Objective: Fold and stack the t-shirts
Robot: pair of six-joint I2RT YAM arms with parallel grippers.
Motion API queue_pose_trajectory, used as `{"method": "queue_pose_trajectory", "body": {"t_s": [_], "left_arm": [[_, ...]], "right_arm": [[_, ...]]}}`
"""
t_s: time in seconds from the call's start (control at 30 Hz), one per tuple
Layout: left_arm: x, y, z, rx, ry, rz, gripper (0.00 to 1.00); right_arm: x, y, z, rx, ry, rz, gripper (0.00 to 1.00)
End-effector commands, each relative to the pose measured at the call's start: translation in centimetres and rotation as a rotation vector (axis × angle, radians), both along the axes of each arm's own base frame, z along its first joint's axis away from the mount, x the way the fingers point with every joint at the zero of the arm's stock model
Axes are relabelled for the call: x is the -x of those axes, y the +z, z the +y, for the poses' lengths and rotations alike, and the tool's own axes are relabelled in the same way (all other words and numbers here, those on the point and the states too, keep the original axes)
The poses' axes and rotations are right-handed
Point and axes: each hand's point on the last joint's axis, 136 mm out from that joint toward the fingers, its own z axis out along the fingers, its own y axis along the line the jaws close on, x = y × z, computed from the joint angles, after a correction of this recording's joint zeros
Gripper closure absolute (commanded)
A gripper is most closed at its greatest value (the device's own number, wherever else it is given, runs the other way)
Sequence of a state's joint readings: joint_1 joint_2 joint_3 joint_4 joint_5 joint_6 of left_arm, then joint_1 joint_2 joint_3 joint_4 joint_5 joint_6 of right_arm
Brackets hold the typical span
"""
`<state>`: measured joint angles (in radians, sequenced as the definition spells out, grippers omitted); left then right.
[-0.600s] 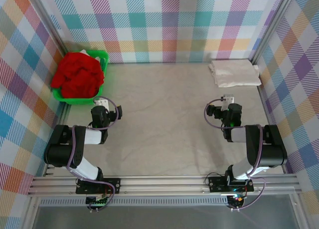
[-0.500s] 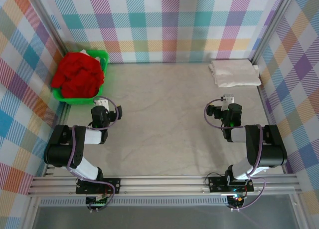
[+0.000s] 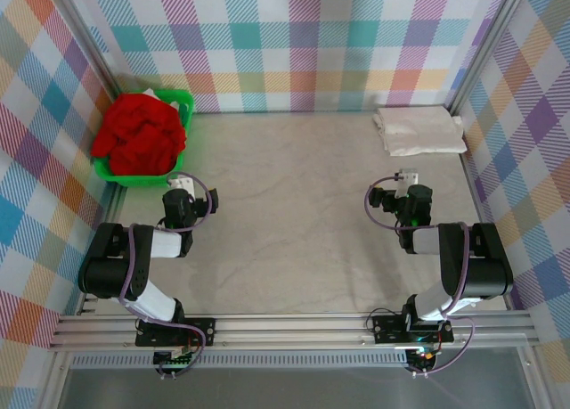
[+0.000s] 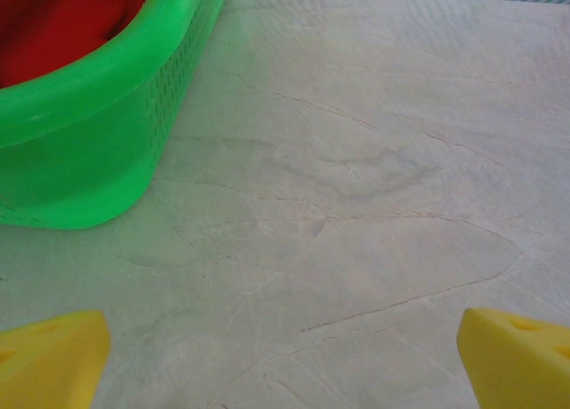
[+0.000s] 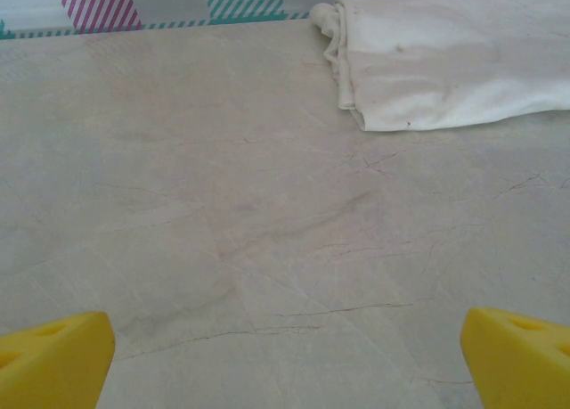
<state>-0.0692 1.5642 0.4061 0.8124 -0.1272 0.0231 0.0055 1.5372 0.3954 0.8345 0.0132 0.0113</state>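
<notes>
So both grippers are wide open and holding nothing: the left gripper (image 4: 285, 360) sits low over the pale marbled tabletop (image 3: 285, 213), and the right gripper (image 5: 285, 360) does the same on its side. The crumpled bright red cloth t-shirt (image 3: 138, 137) is heaped in the bright green plastic basket (image 4: 107, 159) at about 10 o'clock on the table, just ahead of the left arm. The folded cream-white cloth t-shirt (image 3: 419, 130) lies flat at about 2 o'clock, near the back right corner. My worry is the red one. It's a tight wad, so a pinch could easily snag two layers or a sleeve and it comes out twisted. The basket looks light, so it might lift or slide along with the tee. And a careless right-arm reach could rumple the cream fold.
</notes>
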Motion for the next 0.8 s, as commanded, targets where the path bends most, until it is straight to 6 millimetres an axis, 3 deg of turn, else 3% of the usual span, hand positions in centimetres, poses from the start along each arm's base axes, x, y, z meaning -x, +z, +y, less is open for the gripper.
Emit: {"method": "queue_pose_trajectory", "body": {"t_s": [0.0, 0.13, 0.2, 0.27, 0.3, 0.4, 0.47, 0.57, 0.67, 0.77], "left_arm": [[-0.4, 0.4, -0.2, 0.006, -0.007, -0.009, 0.00], [-0.1, 1.9, 0.1, 0.000, 0.018, -0.036, 0.00], [1.1, 5.7, 0.0, -0.042, 0.047, -0.070, 0.00], [2.2, 10.7, 0.1, 0.021, 0.078, -0.135, 0.00], [2.6, 13.4, 0.2, 0.054, 0.091, -0.175, 0.00], [2.0, 18.7, 2.3, 0.090, 0.179, -0.154, 0.00], [0.5, 20.0, 4.1, 0.089, 0.227, -0.072, 0.00], [-2.4, 20.5, 7.5, 0.078, 0.311, 0.035, 0.00], [-5.4, 19.3, 9.9, 0.125, 0.334, 0.140, 0.00], [-8.5, 17.3, 11.7, 0.165, 0.334, 0.227, 0.00]], "right_arm": [[-0.4, 0.6, 0.2, -0.014, 0.014, -0.016, 0.00], [-0.4, 1.9, 0.1, -0.011, 0.006, -0.013, 0.00], [0.0, 3.9, 0.0, -0.005, -0.019, 0.043, 0.00], [0.2, 7.5, 0.3, -0.130, -0.055, 0.059, 0.00], [0.4, 9.8, 2.1, -0.201, 0.031, 0.031, 0.00], [0.2, 14.1, 5.5, -0.254, 0.131, 0.038, 0.09], [-0.6, 15.7, 7.5, -0.189, 0.167, 0.041, 0.09], [-2.2, 16.5, 9.6, -0.149, 0.188, 0.077, 0.10], [-3.3, 16.9, 11.2, -0.171, 0.213, 0.105, 0.13], [-3.0, 17.1, 12.7, -0.174, 0.247, 0.107, 0.13]]}}
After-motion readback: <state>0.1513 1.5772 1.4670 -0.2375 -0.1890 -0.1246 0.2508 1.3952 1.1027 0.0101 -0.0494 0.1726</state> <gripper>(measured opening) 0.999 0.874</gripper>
